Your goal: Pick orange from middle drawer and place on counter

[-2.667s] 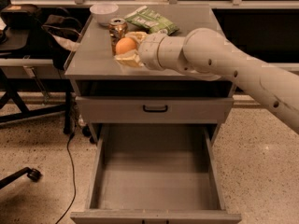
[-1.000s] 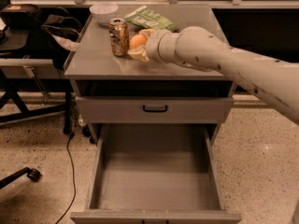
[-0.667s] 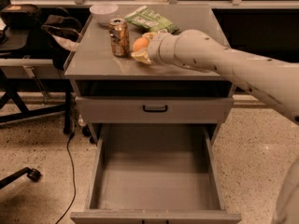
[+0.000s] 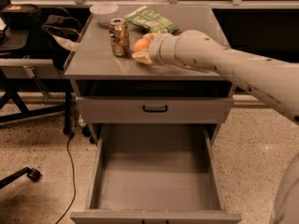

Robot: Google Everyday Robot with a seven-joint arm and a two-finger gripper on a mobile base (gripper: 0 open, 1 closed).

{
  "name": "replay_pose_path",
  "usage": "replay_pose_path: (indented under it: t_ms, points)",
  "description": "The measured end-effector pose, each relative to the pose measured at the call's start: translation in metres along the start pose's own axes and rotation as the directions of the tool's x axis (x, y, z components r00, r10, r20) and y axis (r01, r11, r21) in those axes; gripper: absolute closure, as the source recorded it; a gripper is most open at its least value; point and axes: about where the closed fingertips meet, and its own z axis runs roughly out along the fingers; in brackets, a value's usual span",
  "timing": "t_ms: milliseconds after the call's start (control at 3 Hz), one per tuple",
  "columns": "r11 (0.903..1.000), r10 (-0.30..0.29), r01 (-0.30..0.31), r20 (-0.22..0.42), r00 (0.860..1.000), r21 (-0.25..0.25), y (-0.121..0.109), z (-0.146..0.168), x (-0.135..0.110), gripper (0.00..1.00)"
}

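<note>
We see the speckled floor [image 4: 254, 143] under a grey cabinet, and a thick cream arm [image 4: 224, 59] reaching in from the right edge over the counter [image 4: 100, 59]. The drawer [image 4: 159, 181] is pulled fully out towards us, with tall grey side walls and a plain floor showing. Above it sits a shut, shallower drawer front [image 4: 112, 110] with a black handle [image 4: 155, 108] at its centre. A green bag [image 4: 150, 18] lies near the counter's back edge, about midway along it; it carries pale print that we cannot read. A white bowl [image 4: 103, 10] stands in the back left corner. A gold-brown can [image 4: 119, 36] stands upright in front of the bowl, on the left half, and its label is too blurred for us to read. Just right of the can, near the middle of the counter and closer to the front edge, the gripper [image 4: 142, 48] has its fingers open around the orange [image 4: 140, 44], one pale finger under it and low over the surface. The orange is small, round, smooth and evenly orange, about as wide as the can, with no sticker or marking that we can make out.
</note>
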Motion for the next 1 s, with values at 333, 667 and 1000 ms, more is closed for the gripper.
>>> replay_pose_path:
  t_ms: [333,667,1000]
  points:
    - [1.0000,0.000,0.000,0.000,1.000,0.000,0.0000,0.0000,0.0000,0.13]
    - [1.0000,0.000,0.000,0.000,1.000,0.000,0.0001,0.0001,-0.0001,0.00]
    - [1.0000,0.000,0.000,0.000,1.000,0.000,0.0001,0.0001,-0.0001,0.00]
